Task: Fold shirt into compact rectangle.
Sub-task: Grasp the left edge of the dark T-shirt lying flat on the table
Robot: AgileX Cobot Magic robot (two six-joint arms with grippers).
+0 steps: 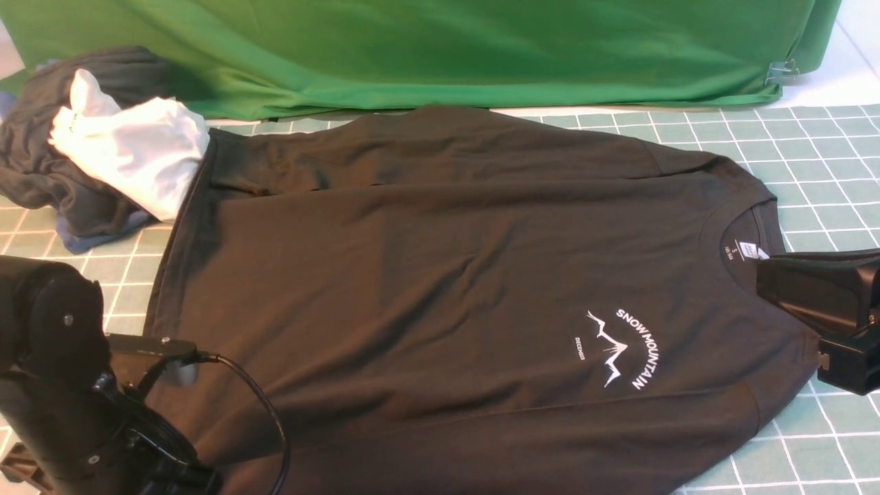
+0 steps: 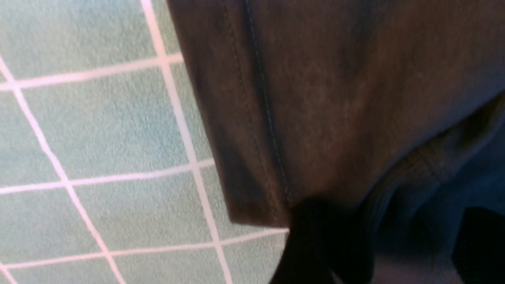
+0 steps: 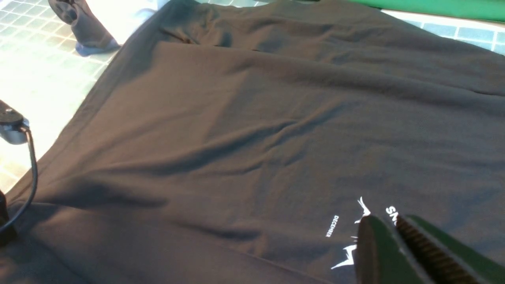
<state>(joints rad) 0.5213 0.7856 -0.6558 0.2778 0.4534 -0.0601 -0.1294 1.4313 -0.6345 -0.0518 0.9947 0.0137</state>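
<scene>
Right tool ribbed, closed | shirt matte, softly creased

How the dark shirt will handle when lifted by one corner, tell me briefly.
The shirt likely flops and drapes: it lies flat with soft wrinkles. Probably light, since the fabric looks thin at the hem. Spread this wide over the mat, it may drag rather than lift clear.
</scene>
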